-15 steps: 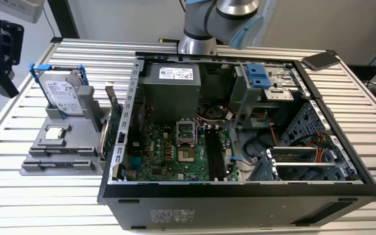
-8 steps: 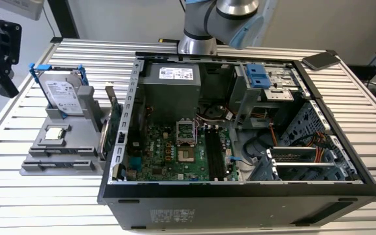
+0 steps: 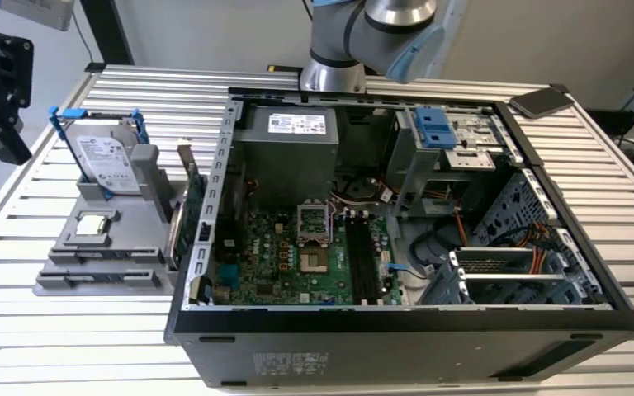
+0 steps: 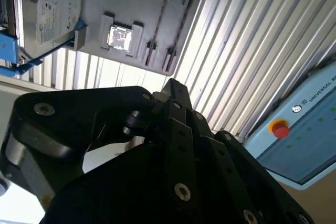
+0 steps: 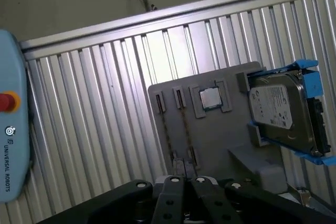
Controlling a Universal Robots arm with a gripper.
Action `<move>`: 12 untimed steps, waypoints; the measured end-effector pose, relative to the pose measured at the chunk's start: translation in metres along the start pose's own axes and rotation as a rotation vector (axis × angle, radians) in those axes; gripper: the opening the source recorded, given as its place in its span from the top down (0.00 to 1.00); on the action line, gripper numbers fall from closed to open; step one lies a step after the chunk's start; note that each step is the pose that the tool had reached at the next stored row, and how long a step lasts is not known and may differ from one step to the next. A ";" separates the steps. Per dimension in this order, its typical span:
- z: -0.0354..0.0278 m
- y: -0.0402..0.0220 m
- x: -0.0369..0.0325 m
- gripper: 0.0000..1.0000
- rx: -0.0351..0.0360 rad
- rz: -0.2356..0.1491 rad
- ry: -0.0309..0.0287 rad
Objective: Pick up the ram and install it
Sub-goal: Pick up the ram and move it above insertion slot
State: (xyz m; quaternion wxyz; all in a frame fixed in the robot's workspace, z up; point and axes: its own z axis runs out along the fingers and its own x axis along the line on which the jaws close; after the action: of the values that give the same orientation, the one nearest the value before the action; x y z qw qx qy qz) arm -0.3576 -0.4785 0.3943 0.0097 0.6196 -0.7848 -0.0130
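Our black metal fingers [image 5: 173, 196] look pressed together with nothing between them. The gripper [image 5: 187, 179] hangs above a grey plastic holder [image 5: 220, 140].

Just past the tips, in the first wrist view, two thin strips stand on edge in narrow grooves of the holder. We take them for memory sticks, and we call the one we mark the ram [image 5: 165, 129]. Beside the strips sits a small square silver chip [image 5: 211, 98], and farther along is a silver hard drive in a blue frame [image 5: 278, 108]. The holder rests on the ribbed metal bench [image 5: 94, 129].

In the exterior view the holder lies at the exterior view's left of the open black computer case [image 3: 405, 330]. The long black slots [image 3: 363, 260] are inside the case. A green card with a metal bracket [image 3: 192, 214] stands between the holder and the case.

We think the ram is very light, stiff and thin, and easy to hurt. It seems best to pinch it across its flat sides near the middle of the top edge, and gently.

Much is hidden. We see only the ram's thin top edge, because the wrist camera looks down on it and its lower edge is down in the groove. We cannot tell the two strips apart. In the exterior view they are too thin to pick out, and the arm runs off the top of that picture.
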 end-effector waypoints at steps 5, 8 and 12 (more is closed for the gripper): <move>0.0014 0.0000 0.0000 1.00 0.0068 -0.065 0.0007; 0.0025 -0.0003 -0.0001 1.00 0.0127 -0.100 0.0003; 0.0029 -0.0010 -0.0002 1.00 0.0131 -0.120 0.0008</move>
State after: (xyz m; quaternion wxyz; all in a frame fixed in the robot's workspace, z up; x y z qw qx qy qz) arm -0.3566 -0.4785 0.3914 0.0052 0.6654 -0.7464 -0.0082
